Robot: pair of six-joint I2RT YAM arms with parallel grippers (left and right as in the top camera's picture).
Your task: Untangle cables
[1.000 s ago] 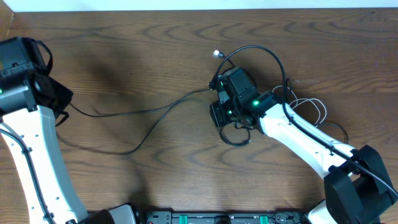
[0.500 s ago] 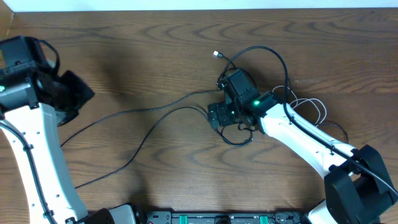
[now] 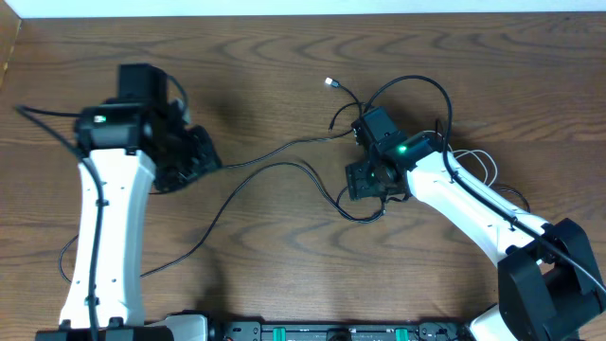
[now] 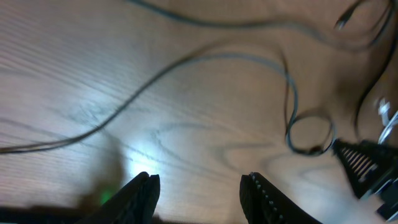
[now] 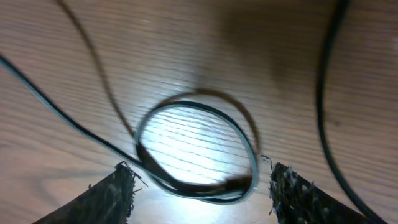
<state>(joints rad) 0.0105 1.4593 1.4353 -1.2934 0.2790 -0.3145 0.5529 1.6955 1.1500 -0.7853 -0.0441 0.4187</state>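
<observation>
Black cables (image 3: pixel 275 170) trail across the wooden table from the left toward a tangle at the right. One ends in a small plug (image 3: pixel 329 82). A small black cable loop (image 5: pixel 193 149) lies on the wood between the spread fingers (image 5: pixel 115 193) of my right gripper (image 5: pixel 202 193), which is open and not pinching it; overhead this gripper (image 3: pixel 363 182) sits over the tangle. The thin white cable (image 3: pixel 473 166) curls beside the right arm. My left gripper (image 4: pixel 199 199) is open with only bare wood between its fingers, and overhead it (image 3: pixel 197 156) hovers at centre-left, near the long black cables.
The left wrist view shows the same small loop (image 4: pixel 309 132) and the right gripper's tip (image 4: pixel 364 165) at its right edge. The table's far edge (image 3: pixel 303 13) runs along the top. The arm bases' rail (image 3: pixel 331 332) lies at the bottom.
My left arm has swung from the far left edge toward the table's middle, and the long black cables have shifted with it. The right gripper has opened and drawn slightly right.
</observation>
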